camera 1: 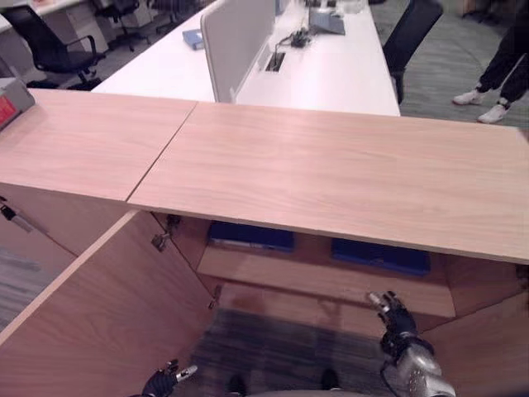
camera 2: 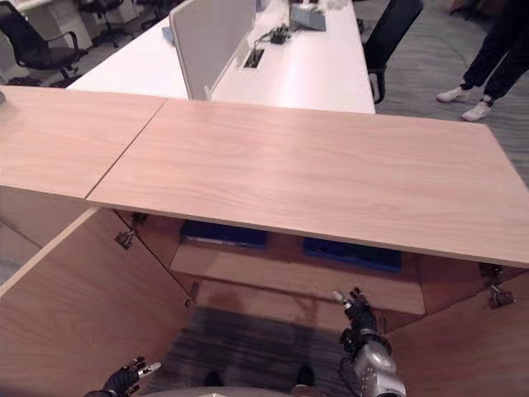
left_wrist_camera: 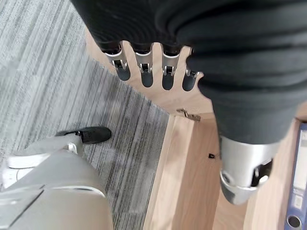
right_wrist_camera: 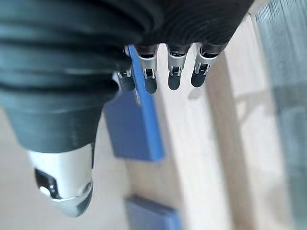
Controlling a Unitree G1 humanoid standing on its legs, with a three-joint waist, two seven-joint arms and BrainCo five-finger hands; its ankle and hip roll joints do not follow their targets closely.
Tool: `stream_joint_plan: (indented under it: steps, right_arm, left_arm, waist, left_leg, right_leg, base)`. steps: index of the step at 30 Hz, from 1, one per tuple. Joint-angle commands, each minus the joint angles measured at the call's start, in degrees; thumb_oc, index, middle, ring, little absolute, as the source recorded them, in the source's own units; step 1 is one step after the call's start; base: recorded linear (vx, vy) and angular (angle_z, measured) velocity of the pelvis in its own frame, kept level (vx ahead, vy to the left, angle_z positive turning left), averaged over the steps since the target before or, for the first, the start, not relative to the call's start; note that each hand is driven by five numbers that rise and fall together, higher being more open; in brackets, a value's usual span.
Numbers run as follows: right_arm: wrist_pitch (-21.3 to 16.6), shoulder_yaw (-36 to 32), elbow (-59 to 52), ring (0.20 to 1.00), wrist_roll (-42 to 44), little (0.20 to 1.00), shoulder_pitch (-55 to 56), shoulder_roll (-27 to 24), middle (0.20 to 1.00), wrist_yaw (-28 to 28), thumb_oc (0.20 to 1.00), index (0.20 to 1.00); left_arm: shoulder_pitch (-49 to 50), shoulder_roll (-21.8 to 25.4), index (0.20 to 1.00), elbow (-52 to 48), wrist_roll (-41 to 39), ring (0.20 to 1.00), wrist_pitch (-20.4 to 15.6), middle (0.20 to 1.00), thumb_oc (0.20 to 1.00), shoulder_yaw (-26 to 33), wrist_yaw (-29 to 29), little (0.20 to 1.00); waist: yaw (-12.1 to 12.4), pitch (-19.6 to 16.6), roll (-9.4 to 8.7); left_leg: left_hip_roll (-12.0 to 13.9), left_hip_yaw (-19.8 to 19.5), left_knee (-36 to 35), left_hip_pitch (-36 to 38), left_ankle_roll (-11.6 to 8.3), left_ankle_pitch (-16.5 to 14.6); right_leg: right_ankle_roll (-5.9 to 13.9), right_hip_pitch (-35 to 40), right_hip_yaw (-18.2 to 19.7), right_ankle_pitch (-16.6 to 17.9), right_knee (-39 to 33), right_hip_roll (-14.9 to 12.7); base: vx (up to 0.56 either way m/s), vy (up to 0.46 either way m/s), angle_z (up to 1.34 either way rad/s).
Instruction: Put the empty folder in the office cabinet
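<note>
The wooden office cabinet (camera 1: 331, 165) stands with both doors swung out. On its inner shelf (camera 1: 322, 283) lie two blue folders, one at the left (camera 1: 250, 236) and one at the right (camera 1: 380, 255). My right hand (camera 1: 398, 321) hovers in front of the shelf, below the right folder, with fingers (right_wrist_camera: 175, 72) straight and nothing in it. The right wrist view shows a blue folder (right_wrist_camera: 136, 129) past those fingers. Low beside the left door my left hand (camera 1: 161, 382) is open and empty, its fingers (left_wrist_camera: 144, 69) straight over the carpet. A blue folder spine (left_wrist_camera: 297, 191) sits at the edge of the left wrist view.
The open left door (camera 1: 99, 314) and right door (camera 1: 488, 347) flank the gap where I stand. Behind the cabinet are a white desk (camera 1: 331, 66) with a divider, black office chairs (camera 1: 50, 41) and a person's legs (camera 1: 496, 74). A grey box (camera 1: 12, 103) rests on the cabinet top's far left.
</note>
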Motion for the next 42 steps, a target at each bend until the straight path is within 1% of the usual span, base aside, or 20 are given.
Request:
stream_joint_plan:
  steps: [1,3,5,7,9,11,16,18,19,20,21,22,24,26,29,32,36,38,40,42]
  right_arm:
    - [0.85,2.23,-0.97,1.0,-10.48,1.0,-1.93,-1.23,1.0,1.1,1.0,1.0]
    - [1.07,3.77,-0.2,1.0,-12.04,1.0,-1.97,-0.64,1.0,0.87,1.0,1.0]
    - [1.24,4.65,-0.61,1.0,-11.82,1.0,-1.45,-0.08,1.0,1.26,1.0,1.0]
    - [0.78,6.4,0.3,1.0,-12.22,1.0,-1.62,0.0,1.0,0.81,1.0,1.0]
    - [0.95,7.83,0.75,1.0,-13.17,1.0,-1.75,-0.06,1.0,0.92,1.0,1.0]
    - [0.93,7.85,0.79,1.0,-13.17,1.0,-1.77,-0.04,1.0,0.92,1.0,1.0]
    - [0.47,9.3,-0.46,1.0,-15.13,1.0,-2.52,-2.24,1.0,0.34,1.0,1.0]
    - [0.22,9.24,-0.12,1.0,-15.22,1.0,-2.59,-2.79,1.0,0.1,1.0,1.0]
    - [0.01,8.78,0.18,1.0,-15.32,1.0,-2.82,-3.86,1.0,-0.35,1.0,1.0]
    - [0.08,8.82,0.92,1.0,-15.15,1.0,-3.61,-4.41,1.0,-0.93,1.0,1.0]
    - [0.24,9.36,2.03,1.0,-15.03,1.0,-4.95,-4.61,1.0,-1.28,1.0,1.0]
    - [0.3,9.6,2.29,1.0,-15.33,1.0,-5.17,-4.81,1.0,-1.06,1.0,1.0]
    - [0.32,9.63,2.25,1.0,-15.38,1.0,-4.99,-4.85,1.0,-0.93,1.0,1.0]
    - [0.22,9.47,1.81,1.0,-15.28,1.0,-4.48,-4.87,1.0,-0.71,1.0,1.0]
    - [0.37,9.4,1.87,1.0,-15.39,1.0,-3.95,-4.81,1.0,-0.56,1.0,1.0]
    - [0.75,8.84,2.78,1.0,-15.5,1.0,-3.2,-4.46,1.0,-0.35,1.0,1.0]
    - [1.2,7.54,2.79,1.0,-15.17,1.0,-2.98,-4.49,1.0,-0.8,1.0,1.0]
    - [1.61,6.36,3.5,1.0,-15.25,1.0,-3.38,-3.59,1.0,-1.04,1.0,1.0]
    - [1.68,6.08,3.75,1.0,-15.11,1.0,-3.55,-3.29,1.0,-1.11,1.0,1.0]
    - [1.95,5.49,4.03,1.0,-14.83,1.0,-4.75,-1.93,1.0,-1.62,1.0,1.0]
  left_arm:
    - [-2.06,0.75,1.0,0.12,2.9,1.0,-1.31,1.0,1.0,1.88,1.06,1.0]
    - [-2.68,0.84,1.0,-0.25,3.19,1.0,-1.19,1.0,1.0,1.24,1.76,1.0]
    - [-3.88,0.69,1.0,-1.18,2.5,1.0,-1.36,1.0,1.0,0.37,2.48,1.0]
    - [-5.34,0.79,1.0,-1.64,2.24,1.0,-1.67,1.0,1.0,-0.25,3.39,1.0]
    - [-6.13,0.96,1.0,-2.01,1.66,1.0,-2.25,1.0,1.0,-0.45,4.12,1.0]
    - [-6.12,0.98,1.0,-2.02,1.66,1.0,-2.25,1.0,1.0,-0.44,4.12,1.0]
    - [-6.95,-0.51,1.0,-3.75,-2.11,1.0,-3.05,1.0,1.0,-0.66,5.08,1.0]
    - [-7.2,-0.74,1.0,-4.02,-2.4,1.0,-3.13,1.0,1.0,-0.99,5.06,1.0]
    - [-7.77,-1.26,1.0,-4.25,-2.53,1.0,-2.93,1.0,1.0,-1.47,5.1,1.0]
    - [-8.48,-1.6,1.0,-4.57,-2.61,1.0,-2.71,1.0,1.0,-1.98,5.25,1.0]
    - [-8.59,-1.8,1.0,-5.22,-2.31,1.0,-2.6,1.0,1.0,-2.04,5.17,1.0]
    - [-8.12,-1.6,1.0,-5.32,-1.69,1.0,-2.92,1.0,1.0,-1.83,5.1,1.0]
    - [-7.99,-1.57,1.0,-5.19,-1.43,1.0,-3.0,1.0,1.0,-1.71,5.17,1.0]
    - [-7.8,-1.59,1.0,-4.69,-1.53,1.0,-3.03,1.0,1.0,-1.18,5.34,1.0]
    - [-7.57,-1.68,1.0,-4.52,-1.57,1.0,-2.91,1.0,1.0,-0.89,5.38,1.0]
    - [-7.68,-2.12,1.0,-3.1,-0.65,1.0,-2.68,1.0,1.0,-1.37,5.02,1.0]
    - [-8.04,-2.2,1.0,-4.05,0.14,1.0,-2.46,1.0,1.0,-2.92,4.67,1.0]
    - [-8.26,-1.22,1.0,-4.74,2.03,1.0,-2.53,1.0,1.0,-4.03,4.5,1.0]
    - [-8.45,-0.9,1.0,-4.77,2.44,1.0,-2.55,1.0,1.0,-4.3,4.49,1.0]
    - [-9.19,0.02,1.0,-5.41,2.95,1.0,-2.49,1.0,1.0,-4.62,4.49,1.0]
  waist:
    - [0.82,3.58,-0.39]
    - [0.81,4.1,-0.31]
    - [-0.3,4.64,-0.12]
    - [-0.12,4.5,0.4]
    - [0.66,4.07,-0.12]
    - [0.5,4.14,-0.14]
    - [2.39,4.33,0.95]
    - [2.36,4.72,1.21]
    - [2.3,5.59,1.33]
    - [1.89,6.42,1.11]
    - [1.39,6.49,0.81]
    - [1.37,6.07,0.2]
    - [1.13,5.91,-0.05]
    - [0.63,5.71,-0.37]
    - [0.04,4.89,-0.26]
    - [-1.09,3.38,0.13]
    - [-1.67,2.71,0.65]
    - [-0.64,2.3,-0.3]
    - [-0.4,2.32,-0.63]
    - [0.7,2.79,-1.59]
  left_leg:
    - [1.78,-3.42,1.01,1.16,-0.62,-3.65]
    - [1.82,-4.27,1.41,1.25,-0.05,-3.29]
    - [1.23,-6.36,1.86,0.51,0.71,-2.36]
    - [0.38,-8.59,2.22,-0.93,1.22,-1.4]
    - [-0.53,-11.16,2.2,-1.72,1.13,-0.45]
    - [-0.56,-11.32,2.2,-1.66,1.13,-0.45]
    - [0.26,-15.82,1.62,-6.43,-2.61,3.86]
    - [0.23,-16.78,1.85,-7.57,-3.13,4.54]
    - [0.69,-14.85,2.72,-10.1,-3.97,5.55]
    - [1.6,-9.95,4.91,-11.54,-3.73,5.4]
    - [4.89,-2.69,7.82,-11.69,-3.33,4.69]
    - [6.87,-1.02,10.16,-9.94,-3.6,3.04]
    - [7.6,-1.02,11.2,-8.83,-3.66,2.12]
    - [9.83,-0.6,12.83,-5.11,-4.0,0.09]
    - [11.47,0.15,13.18,-2.57,-4.52,0.43]
    - [13.22,1.27,12.27,1.64,-6.03,-0.05]
    - [12.46,3.44,9.1,2.32,-6.29,-1.04]
    - [8.83,2.37,6.63,2.36,-5.17,-4.04]
    - [7.97,1.94,6.5,2.09,-4.66,-4.44]
    - [5.14,1.06,5.88,1.44,-3.12,-5.81]
  right_leg:
    - [6.46,-1.04,3.28,-3.26,10.88,-4.93]
    - [6.73,-1.21,5.04,-3.64,14.39,-3.65]
    - [6.75,-1.58,11.95,-5.61,16.72,0.52]
    - [5.1,-0.34,17.06,-9.74,16.86,4.2]
    - [2.35,2.78,16.26,-12.45,13.57,4.5]
    - [2.34,2.97,16.09,-12.46,13.46,4.46]
    - [1.07,5.51,12.14,-12.2,6.1,5.12]
    - [0.82,6.14,10.82,-12.04,4.99,5.12]
    - [0.6,6.98,9.21,-11.69,3.52,4.68]
    - [0.52,7.06,8.06,-11.41,3.27,4.03]
    - [0.33,6.23,6.25,-9.99,2.45,3.28]
    - [0.28,5.77,4.61,-8.49,2.21,1.87]
    - [0.23,5.75,3.72,-8.18,2.24,1.28]
    - [-0.03,6.1,1.43,-8.01,2.59,0.32]
    - [-0.07,5.48,-0.62,-7.59,3.08,-0.24]
    - [0.57,4.77,-4.75,-6.43,3.62,-2.03]
    - [1.58,4.59,-7.2,-4.71,3.58,-3.67]
    - [3.44,4.54,-7.64,-2.0,4.16,-6.93]
    - [3.95,4.42,-7.75,-1.28,4.33,-7.83]
    - [5.7,3.59,-8.49,1.52,4.49,-10.81]
  base:
    - [-0.05,0.056,-0.04]
    - [-0.09,0.038,-0.05]
    - [-0.12,0.054,0.12]
    - [-0.11,0.029,0.67]
    - [-0.05,-0.086,0.81]
    - [-0.03,-0.094,0.7]
    - [-0.12,-0.135,0.56]
    - [-0.16,-0.07,0.96]
    - [-0.21,0.014,1.28]
    - [-0.35,0.054,1.42]
    - [-0.33,0.103,1.23]
    - [-0.24,0.078,1.02]
    - [-0.09,0.049,0.57]
    - [-0.11,0.096,0.57]
    - [-0.09,0.135,0.65]
    - [-0.12,0.241,0.93]
    - [-0.07,0.243,0.52]
    - [-0.03,0.355,0.29]
    - [-0.03,0.233,0.14]
    - [-0.07,0.301,0.21]
